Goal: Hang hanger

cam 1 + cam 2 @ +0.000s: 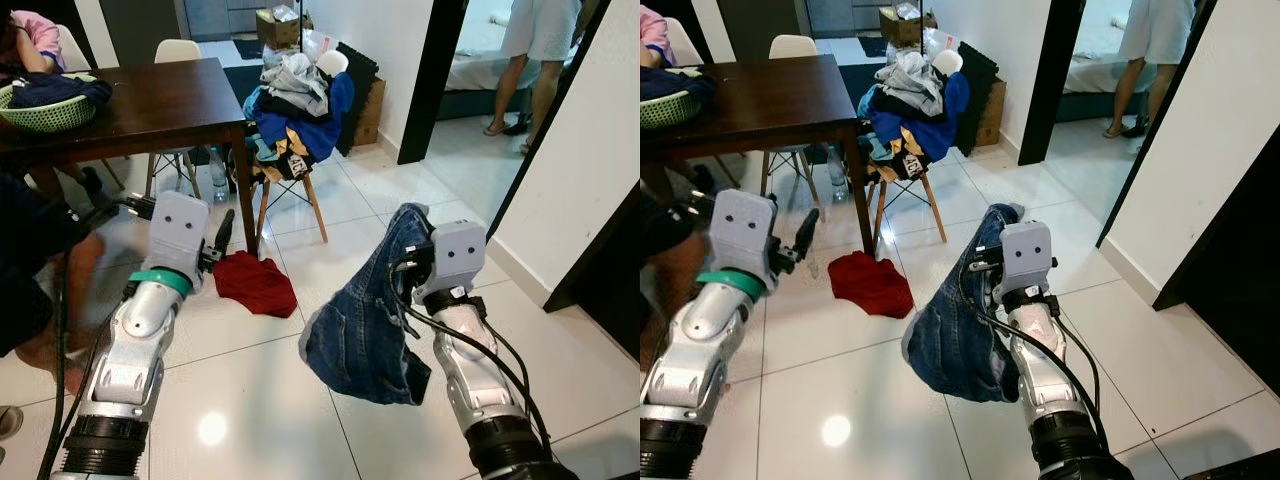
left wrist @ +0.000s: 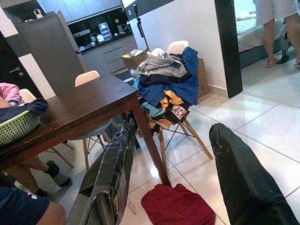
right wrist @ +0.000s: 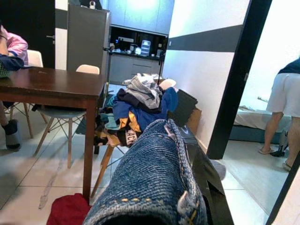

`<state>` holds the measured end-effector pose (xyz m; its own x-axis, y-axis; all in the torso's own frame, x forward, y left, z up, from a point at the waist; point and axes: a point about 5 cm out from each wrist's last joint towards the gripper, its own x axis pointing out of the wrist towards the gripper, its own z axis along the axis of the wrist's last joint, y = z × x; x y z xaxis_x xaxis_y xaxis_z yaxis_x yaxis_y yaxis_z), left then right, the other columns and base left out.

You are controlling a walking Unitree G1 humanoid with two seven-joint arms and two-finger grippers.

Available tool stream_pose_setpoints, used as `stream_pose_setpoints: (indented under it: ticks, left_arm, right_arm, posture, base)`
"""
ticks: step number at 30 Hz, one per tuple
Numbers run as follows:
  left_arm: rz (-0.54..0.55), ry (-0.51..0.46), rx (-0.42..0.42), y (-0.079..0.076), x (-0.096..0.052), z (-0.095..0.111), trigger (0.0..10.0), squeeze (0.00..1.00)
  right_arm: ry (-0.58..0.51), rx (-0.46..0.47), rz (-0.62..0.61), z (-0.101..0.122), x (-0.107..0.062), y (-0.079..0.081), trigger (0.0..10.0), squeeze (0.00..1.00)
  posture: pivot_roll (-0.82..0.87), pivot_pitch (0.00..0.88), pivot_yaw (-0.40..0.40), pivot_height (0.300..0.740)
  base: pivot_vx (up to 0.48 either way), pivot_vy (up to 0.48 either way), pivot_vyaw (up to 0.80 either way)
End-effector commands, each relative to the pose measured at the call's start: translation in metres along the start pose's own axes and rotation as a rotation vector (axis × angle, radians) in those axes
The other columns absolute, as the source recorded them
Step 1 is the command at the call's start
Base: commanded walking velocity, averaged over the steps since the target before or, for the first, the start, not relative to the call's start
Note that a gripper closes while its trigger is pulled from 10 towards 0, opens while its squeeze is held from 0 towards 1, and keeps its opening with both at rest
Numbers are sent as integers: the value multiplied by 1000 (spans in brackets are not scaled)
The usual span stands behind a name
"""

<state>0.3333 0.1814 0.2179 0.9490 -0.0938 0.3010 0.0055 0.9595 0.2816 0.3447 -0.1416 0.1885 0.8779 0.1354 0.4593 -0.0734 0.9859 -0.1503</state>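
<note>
Blue denim jeans [image 1: 365, 325] draped over the right gripper [image 1: 410, 262], waistband up by the black fingers, legs hanging in a crumpled fold below the silver forearm. In the right wrist view, denim waistband with orange stitching bunched over one finger [image 3: 206, 183]; how far that gripper stands open: cannot tell, cloth covering it. No hanger to be made out in any view.

Left gripper [image 1: 222, 235] raised to the left of the jeans, well apart from them, its two long black fingers [image 2: 243, 183] spread wide with nothing between them. Just ahead of and below it, on the white tiled floor [image 1: 250, 400], a crumpled dark red cloth [image 1: 255, 283].

Beyond the red cloth, a white-seated chair on wooden legs [image 1: 290, 190], heaped with clothes [image 1: 300, 105]: grey on top, bright blue around the back, darker and yellow pieces underneath. Beside that chair, to the left gripper's far side, a dark brown wooden table [image 1: 150, 105]. On its left end a green woven plastic basket [image 1: 50, 115] holding dark blue clothing [image 1: 60, 88]. Behind the basket a seated person in a pink sleeve [image 1: 35, 35]. A cardboard box [image 1: 280, 25] farther back by the wall.

Ahead of the right gripper and off to its right, a dark-framed doorway [image 1: 435, 80], with a standing person's legs [image 1: 520, 85] and sandals in the room beyond, near a bed.
</note>
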Motion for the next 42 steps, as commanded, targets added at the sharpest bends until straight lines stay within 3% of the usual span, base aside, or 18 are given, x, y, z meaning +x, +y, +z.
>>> stream_pose_setpoints:
  ticks: [1,15,23,33,39,42]
  left_arm:
    - [-2,8,-2,2,0,-3,10000,0]
    - [-50,13,-12,-7,11,-8,10000,0]
    - [-103,25,-12,-15,10,-9,10000,0]
    - [-159,43,-6,-21,11,-13,10000,0]
    - [-189,18,-8,-23,3,-4,10000,0]
    - [-206,44,-36,-25,0,-5,10000,0]
  right_arm:
    - [-64,-19,-18,11,5,-6,10000,0]
    - [-82,-50,-84,12,2,-14,10000,0]
    - [-61,-47,-92,7,-7,-12,10000,0]
    - [-58,-59,-129,7,-6,-18,10000,0]
    - [-39,-36,-114,4,-15,-9,10000,0]
    - [-25,-3,-76,5,-11,0,10000,0]
  posture:
    - [-34,0,96,740]
    - [-92,0,153,740]
    - [-91,0,179,740]
    - [-89,3,215,740]
    - [-70,52,219,740]
    - [-76,88,233,740]
  base:
    - [0,0,0]
    - [0,0,0]
    - [0,0,0]
    - [0,0,0]
    - [0,0,0]
    - [0,0,0]
